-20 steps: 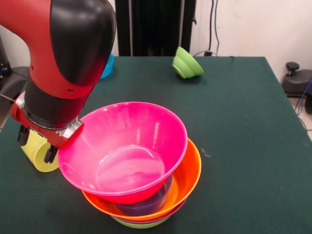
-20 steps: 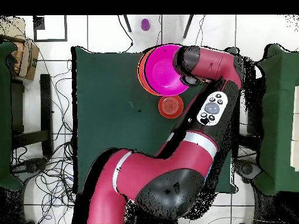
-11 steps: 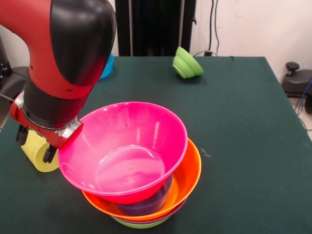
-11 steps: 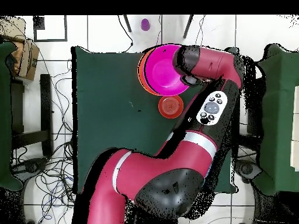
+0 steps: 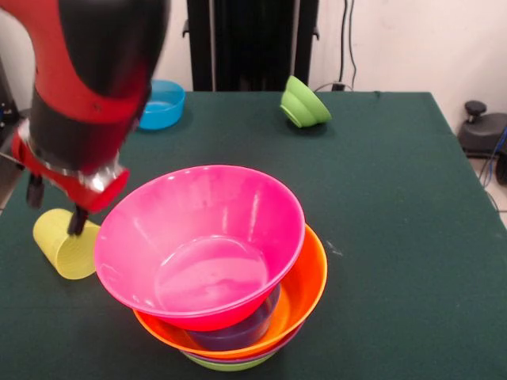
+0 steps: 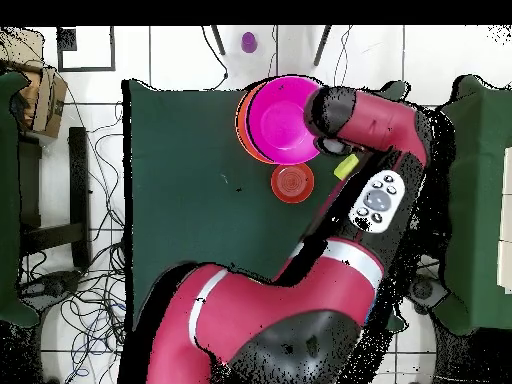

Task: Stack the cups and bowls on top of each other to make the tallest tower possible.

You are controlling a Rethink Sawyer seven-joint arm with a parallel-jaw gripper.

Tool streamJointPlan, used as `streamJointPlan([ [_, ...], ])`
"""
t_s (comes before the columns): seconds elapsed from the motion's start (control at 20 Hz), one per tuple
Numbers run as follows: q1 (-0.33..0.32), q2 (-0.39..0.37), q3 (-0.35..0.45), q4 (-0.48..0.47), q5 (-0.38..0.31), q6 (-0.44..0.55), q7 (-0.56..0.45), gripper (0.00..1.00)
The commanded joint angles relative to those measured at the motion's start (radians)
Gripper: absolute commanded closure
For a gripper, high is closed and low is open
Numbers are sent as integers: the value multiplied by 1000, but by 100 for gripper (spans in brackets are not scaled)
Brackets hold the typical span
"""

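- Front view: the gripper [image 5: 55, 212] hangs just above the yellow cup [image 5: 66, 244], which lies tipped on the table [image 5: 396, 198] beside the tower [image 5: 218, 261]; its fingers are spread and grip nothing.
- Judged step: withdrawing from the cup.
- Next: move further away, leaving the cup on the table.

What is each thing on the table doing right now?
yellow cup: lying on its side, not held.
gripper: open, just above the cup.
big pink bowl: upright, top of the tower.
orange bowl: upright, nested under the pink one.
far green bowl: tipped on its side.
blue bowl: upright, alone.
red-orange bowl: upright, beside the tower.
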Motion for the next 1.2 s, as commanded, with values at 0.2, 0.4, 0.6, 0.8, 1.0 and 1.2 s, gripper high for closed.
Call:
streamJointPlan([
  [0.2, -100, -358, 244, 508, -51, -244, -127, 0],
  [0.4, -131, -363, 272, 513, -81, -256, -135, 0],
  [0.6, -137, -356, 276, 504, -103, -256, -120, 0],
  [0.8, -120, -347, 254, 495, -125, -257, -86, 0],
  [1.0, -89, -331, 219, 480, -148, -259, -29, 0],
  [1.2, -61, -331, 200, 493, -151, -278, 40, 0],
])
